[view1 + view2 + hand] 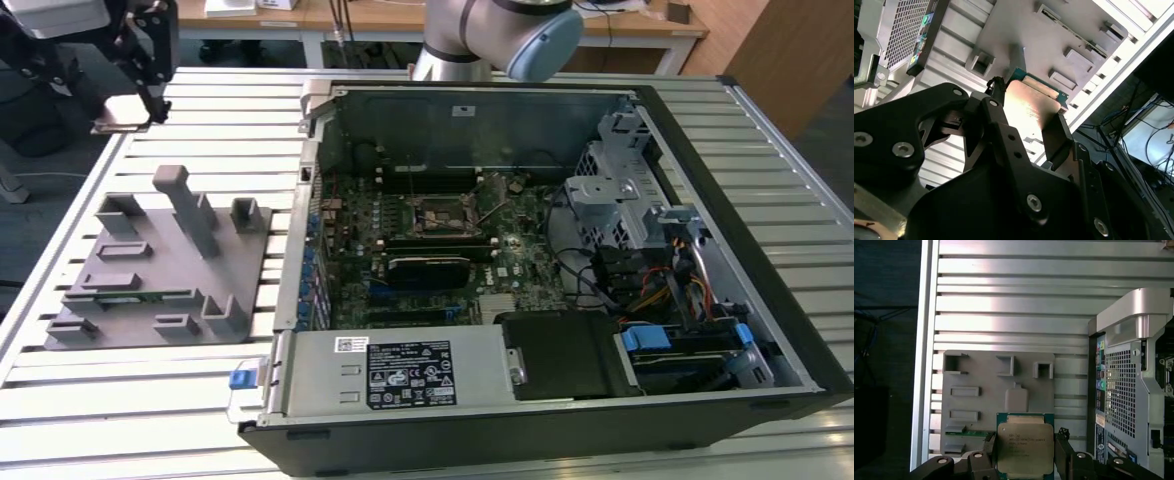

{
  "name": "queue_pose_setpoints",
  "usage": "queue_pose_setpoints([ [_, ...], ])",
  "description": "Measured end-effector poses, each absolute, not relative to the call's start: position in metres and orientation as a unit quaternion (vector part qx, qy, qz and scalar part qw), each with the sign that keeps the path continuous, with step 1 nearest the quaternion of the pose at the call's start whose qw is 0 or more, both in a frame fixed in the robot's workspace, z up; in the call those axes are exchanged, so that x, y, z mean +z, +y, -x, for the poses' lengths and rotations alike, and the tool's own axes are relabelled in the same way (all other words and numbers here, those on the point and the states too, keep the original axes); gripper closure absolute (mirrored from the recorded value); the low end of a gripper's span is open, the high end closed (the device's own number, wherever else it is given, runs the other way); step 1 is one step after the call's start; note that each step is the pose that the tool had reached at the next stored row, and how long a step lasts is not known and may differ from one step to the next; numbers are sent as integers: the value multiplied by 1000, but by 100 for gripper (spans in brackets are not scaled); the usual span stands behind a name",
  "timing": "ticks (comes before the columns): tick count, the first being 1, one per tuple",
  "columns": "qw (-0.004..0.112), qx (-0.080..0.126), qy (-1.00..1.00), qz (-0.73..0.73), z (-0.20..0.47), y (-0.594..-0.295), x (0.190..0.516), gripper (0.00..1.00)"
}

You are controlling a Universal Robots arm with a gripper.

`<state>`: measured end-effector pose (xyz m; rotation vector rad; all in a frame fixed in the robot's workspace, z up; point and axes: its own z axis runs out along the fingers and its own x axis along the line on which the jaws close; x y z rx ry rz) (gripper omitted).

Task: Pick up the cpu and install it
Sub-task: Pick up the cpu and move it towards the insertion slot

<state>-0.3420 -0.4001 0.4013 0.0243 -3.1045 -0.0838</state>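
Note:
The cpu [123, 110] is a small flat square chip with a silver top, and it is held in the air at the far left of the exterior view. My gripper [130, 116] is shut on it by two opposite edges. In the first wrist view the cpu [1024, 447] shows its metal top and green rim, with a black finger [1064, 452] on each side. It hangs above the grey holder plate [979, 405]. In the second wrist view the cpu [1029, 107] sits between the fingers [996, 100]. The motherboard's open socket [441, 215] lies inside the computer case [534, 260], well to the exterior view's right of the gripper.
A grey holder plate [147, 270] with upright posts lies on the slatted metal table [174, 100], and a thin green memory stick [127, 295] rests in it. The case's tall metal wall [310, 150] stands between plate and motherboard. Drive cages and cables [641, 250] crowd the case's far side.

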Motion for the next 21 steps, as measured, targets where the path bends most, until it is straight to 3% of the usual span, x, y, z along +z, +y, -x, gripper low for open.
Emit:
queue_pose_setpoints([
  [21,18,-27,-999,-8,295,-400,397,46],
])
